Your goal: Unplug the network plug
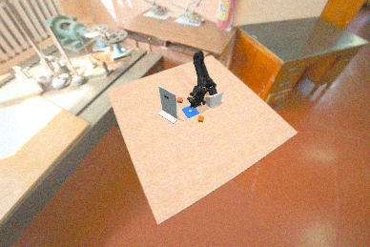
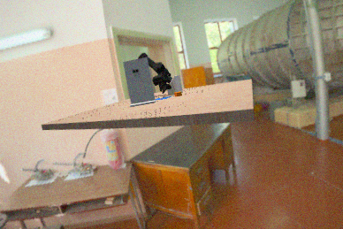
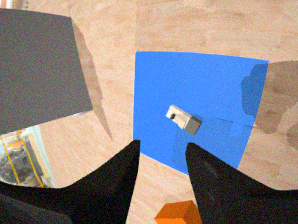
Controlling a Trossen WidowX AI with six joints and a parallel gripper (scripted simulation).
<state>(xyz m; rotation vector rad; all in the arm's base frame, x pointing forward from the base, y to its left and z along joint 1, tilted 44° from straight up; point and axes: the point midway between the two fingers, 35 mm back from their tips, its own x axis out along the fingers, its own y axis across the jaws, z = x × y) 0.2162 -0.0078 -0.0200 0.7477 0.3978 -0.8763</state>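
Note:
The network plug [image 3: 184, 120] [image 1: 191, 110], small and cream with a grey-brown end, lies on the blue marked square [image 3: 160, 75] [image 1: 192, 114] [image 2: 163, 98], turned at an angle and inside its edges. My gripper [image 3: 163, 147] [image 1: 192, 106] [image 2: 163, 91] is partly open, with nothing between the fingertips. In the wrist view the plug shows just past the right fingertip, apart from it. The gripper's height above the square is hard to tell. The upright grey panel [image 1: 168, 103] [image 2: 139, 81] [image 3: 40, 70] stands beside the square; a dark socket opening shows near its top.
An orange block [image 1: 200, 118] [image 3: 177, 212] [image 2: 178, 94] sits near the square's edge. A red-orange block [image 1: 179, 99] lies behind the square, close to the panel. A pale upright plate [image 1: 215, 99] [image 2: 177, 85] stands on the other side of the square, close to the arm.

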